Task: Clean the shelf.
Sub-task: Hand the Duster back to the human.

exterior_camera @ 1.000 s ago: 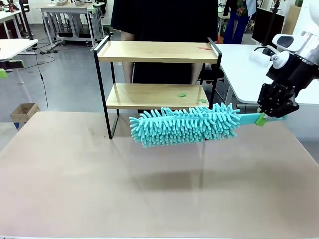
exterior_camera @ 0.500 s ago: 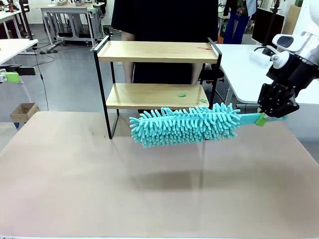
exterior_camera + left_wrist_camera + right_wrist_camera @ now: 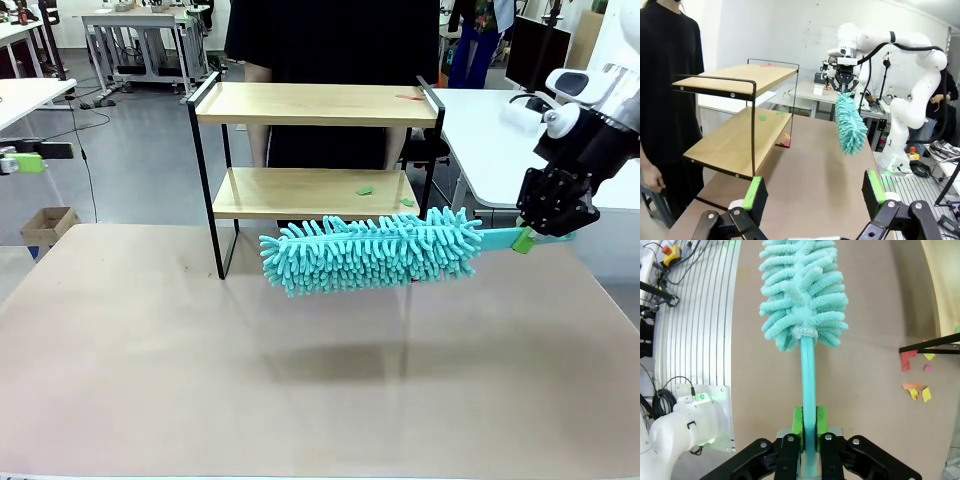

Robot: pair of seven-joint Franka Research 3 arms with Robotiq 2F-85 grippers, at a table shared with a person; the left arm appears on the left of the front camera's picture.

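**Duster held level in front of the rack**

The shelf (image 3: 315, 165) stands at the table's (image 3: 300, 380) far edge: 2 pale wooden boards in a thin black frame, green scraps (image 3: 364, 190) on the lower board, a red one on the upper. The right gripper (image 3: 545, 238) is clamped on the handle of a teal duster (image 3: 370, 250), just before the lower board. The left gripper (image 3: 812, 192) hangs with jaws spread, holding nothing.

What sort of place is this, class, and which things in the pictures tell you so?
Most likely a robotics lab or workshop. A white robot arm stands at the table's edge, holding a teal duster in its right hand. Behind the shelf are white work tables on a bare grey floor, with cables trailing.
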